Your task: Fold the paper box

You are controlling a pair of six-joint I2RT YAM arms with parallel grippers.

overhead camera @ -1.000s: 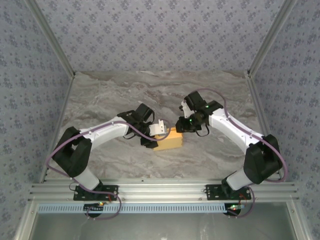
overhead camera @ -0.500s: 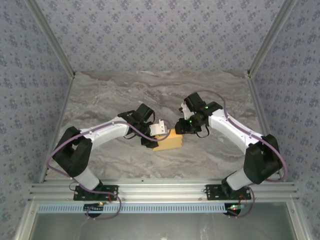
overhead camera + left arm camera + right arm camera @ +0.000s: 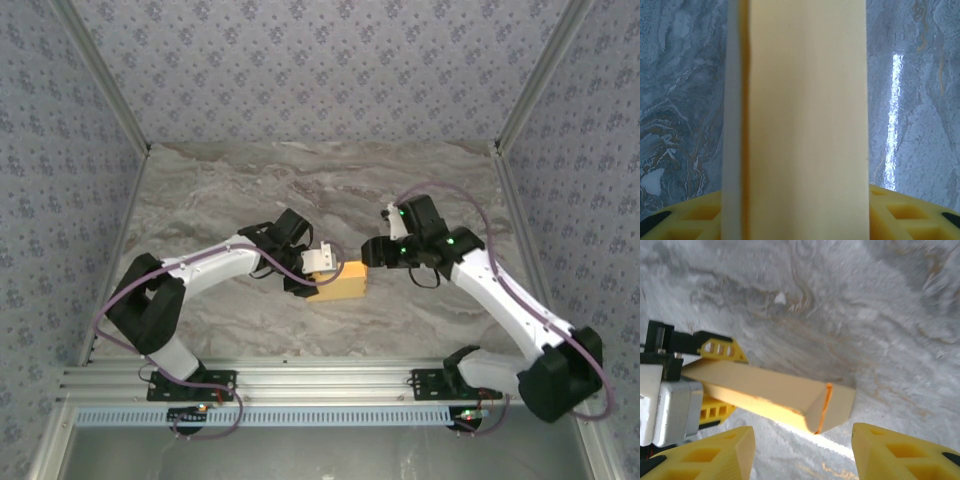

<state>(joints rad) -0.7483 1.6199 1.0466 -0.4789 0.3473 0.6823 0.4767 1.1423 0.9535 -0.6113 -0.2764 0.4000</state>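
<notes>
We count one paper box [image 3: 345, 280] mid-frame: left pincer [image 3: 322, 270] clamps it, right pincer [image 3: 802, 435] is open just beside it.

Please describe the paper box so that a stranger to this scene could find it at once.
On the grey marble table, look near the middle, where the two arms meet. The paper box is the small orange-yellow cardboard block clamped in the left gripper, with the open right gripper beside it. Its neighbours are black and white arm parts.
</notes>
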